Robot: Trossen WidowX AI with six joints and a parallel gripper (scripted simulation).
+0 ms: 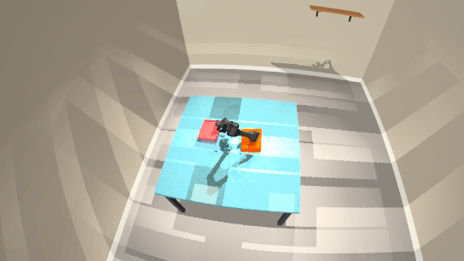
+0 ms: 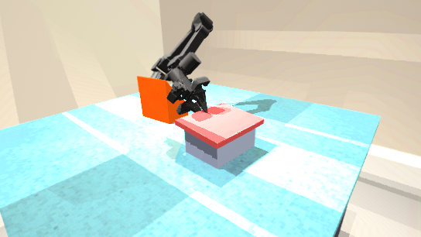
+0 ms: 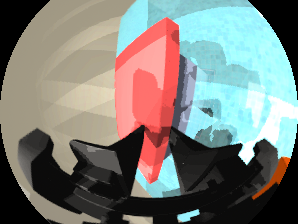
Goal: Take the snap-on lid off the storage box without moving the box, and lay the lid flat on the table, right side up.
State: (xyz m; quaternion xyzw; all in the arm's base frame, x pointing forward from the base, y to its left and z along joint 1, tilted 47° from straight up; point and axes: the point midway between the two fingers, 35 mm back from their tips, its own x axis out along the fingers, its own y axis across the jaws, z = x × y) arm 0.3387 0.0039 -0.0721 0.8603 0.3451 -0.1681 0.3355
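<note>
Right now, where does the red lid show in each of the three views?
Top: the red lid lies left of centre on the table, left of the gripper.
Exterior: centre, the lid sits over the grey box, its far edge clamped.
Wrist: edge-on, a vertical red slab between the fingers.
Shared landmark: the orange block at the arm's base.
</note>
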